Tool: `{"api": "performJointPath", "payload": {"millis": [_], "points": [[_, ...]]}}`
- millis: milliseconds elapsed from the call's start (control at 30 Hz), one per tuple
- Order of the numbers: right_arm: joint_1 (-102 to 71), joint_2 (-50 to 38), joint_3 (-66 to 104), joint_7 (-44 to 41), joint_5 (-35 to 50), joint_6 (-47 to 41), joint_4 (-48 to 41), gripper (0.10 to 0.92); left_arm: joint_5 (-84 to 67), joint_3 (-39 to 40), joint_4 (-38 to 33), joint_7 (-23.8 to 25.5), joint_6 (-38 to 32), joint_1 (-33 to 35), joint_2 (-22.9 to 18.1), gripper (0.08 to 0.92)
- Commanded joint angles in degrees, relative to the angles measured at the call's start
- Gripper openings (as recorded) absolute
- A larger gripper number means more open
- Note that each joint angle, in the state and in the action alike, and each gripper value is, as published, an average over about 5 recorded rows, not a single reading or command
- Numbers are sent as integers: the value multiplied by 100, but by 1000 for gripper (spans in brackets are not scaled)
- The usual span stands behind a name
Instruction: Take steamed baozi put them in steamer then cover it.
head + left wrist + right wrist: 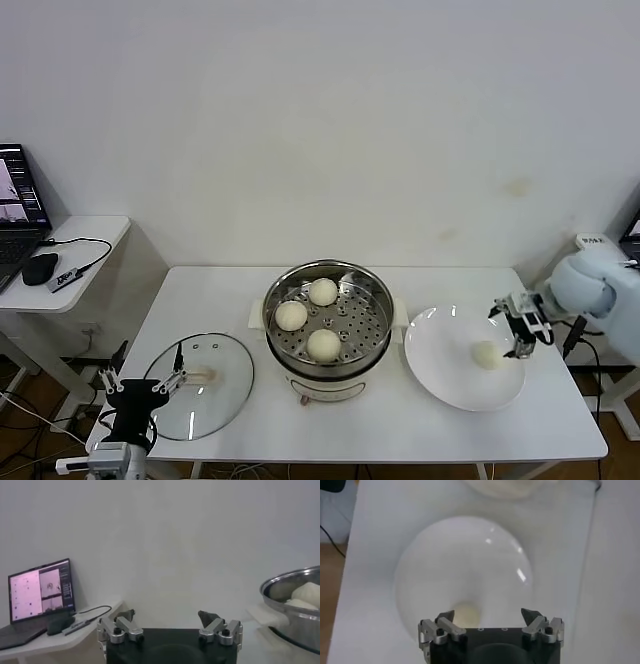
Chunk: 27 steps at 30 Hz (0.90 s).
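Note:
The steel steamer [374, 300] stands mid-table on its white base, with three cream-white baozi [322, 291] on its perforated tray. A last baozi [485, 354] lies on the white plate [440, 345] to its right. My right gripper [518, 345] hangs open over the plate's right rim, just right of that bun. In the right wrist view the bun [466, 615] shows just ahead of the open gripper [488, 615], nearer one fingertip. The glass cover [215, 395] lies flat at the front left. My left gripper [145, 380] waits open at the cover's left edge.
A side table at far left carries a laptop [40, 587], a mouse [40, 268] and a cable. The left wrist view shows the steamer's rim [295, 580] with a bun [306, 591] inside. Bare white table [400, 425] runs along the front.

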Motion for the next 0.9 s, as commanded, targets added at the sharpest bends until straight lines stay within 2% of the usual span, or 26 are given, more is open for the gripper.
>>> {"api": "performJointPath", "payload": {"millis": [33, 500, 900], "points": [[-1145, 298, 847, 138, -586, 28, -637, 823, 24, 4, 1, 2, 4, 22, -4, 823], [-1174, 1089, 875, 290, -1004, 233, -1488, 823, 20, -88, 40, 2, 17, 24, -21, 823], [-1231, 1335, 946, 317, -1262, 208, -1646, 822, -7, -149, 64, 3, 9, 49, -28, 823]]}}
